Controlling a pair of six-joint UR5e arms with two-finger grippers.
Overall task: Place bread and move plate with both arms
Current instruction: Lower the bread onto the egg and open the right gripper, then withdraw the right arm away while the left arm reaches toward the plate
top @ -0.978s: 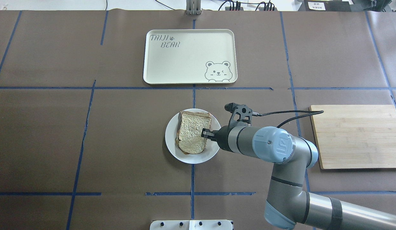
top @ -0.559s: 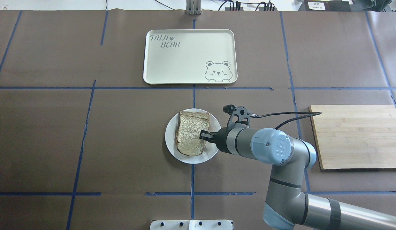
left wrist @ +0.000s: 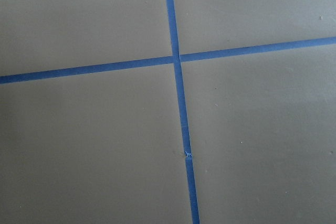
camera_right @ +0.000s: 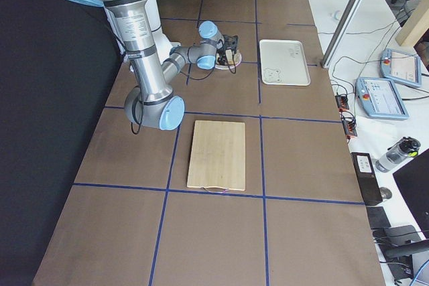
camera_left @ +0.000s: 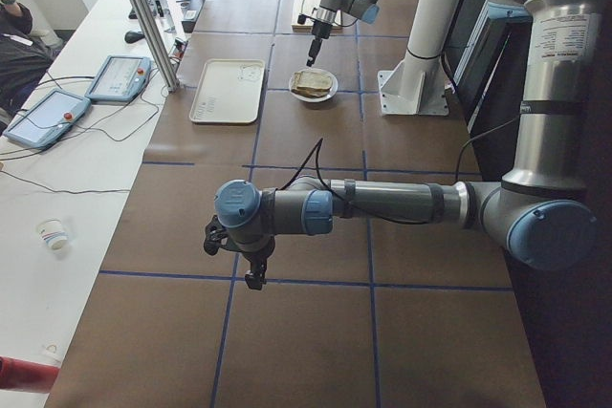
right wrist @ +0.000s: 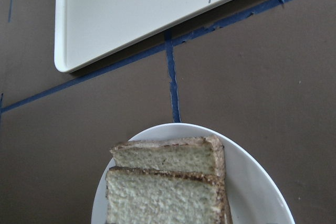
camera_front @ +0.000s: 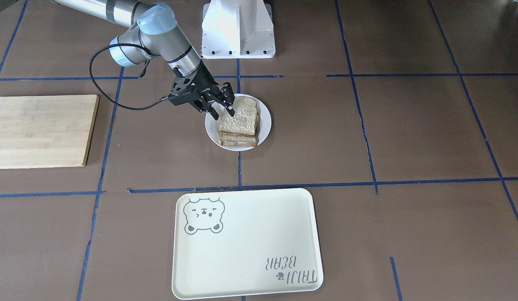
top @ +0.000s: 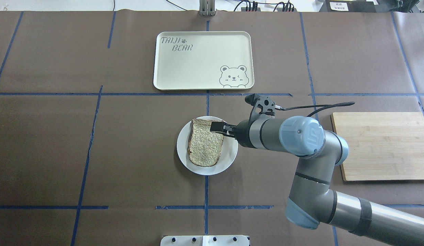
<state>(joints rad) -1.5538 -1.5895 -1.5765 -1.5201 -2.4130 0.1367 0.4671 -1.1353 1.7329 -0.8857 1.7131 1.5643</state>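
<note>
From the front, you see the right jaws spread wide and empty, raised over the 10 o'clock corner of the bread [camera_front: 239, 117], which lies on a second slice [camera_front: 238, 141] on the plate [camera_front: 265, 123]. Overhead, the plate sits on the worktop [top: 95, 153] at 6 o'clock from the tray [top: 198, 61], with a cutting board [top: 379, 147] at its 3 o'clock. From the left end, the left arm [camera_left: 392, 205] hangs over the worktop; you cannot tell how the left jaws stand.
</note>
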